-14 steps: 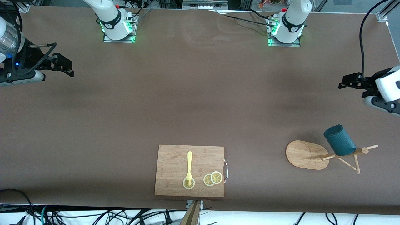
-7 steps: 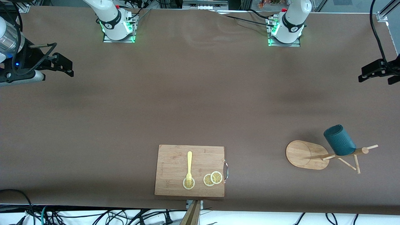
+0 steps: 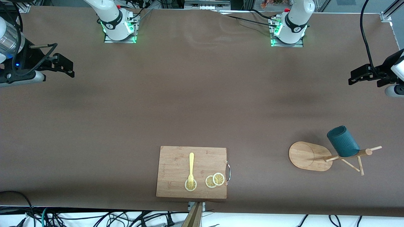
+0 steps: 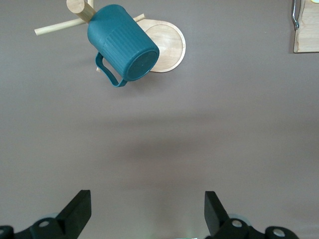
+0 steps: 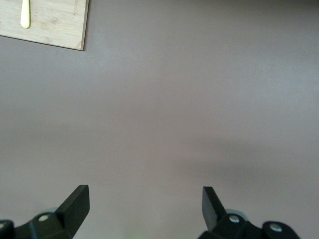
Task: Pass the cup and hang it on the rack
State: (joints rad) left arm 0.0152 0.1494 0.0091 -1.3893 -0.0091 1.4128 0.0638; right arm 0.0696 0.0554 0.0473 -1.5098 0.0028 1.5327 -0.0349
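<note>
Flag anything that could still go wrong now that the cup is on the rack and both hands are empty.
1. The cup hangs tilted on one thin peg of the rack; a small knock might slide it off.
2. It sits out to one side of the rack's post, so the rack might tip toward the left arm's end.
3. The open left hand hovers over that same end of the table; a low sweep could clip the cup. The open right hand waits at the right arm's end.

- Cup (image 3: 342, 141): dark teal, ribbed outside, side handle; hung tilted on a peg, clear of the table.
- Rack (image 3: 309, 156): light bamboo, oval base, post with thin pegs; standing toward the left arm's end of the table.
</note>
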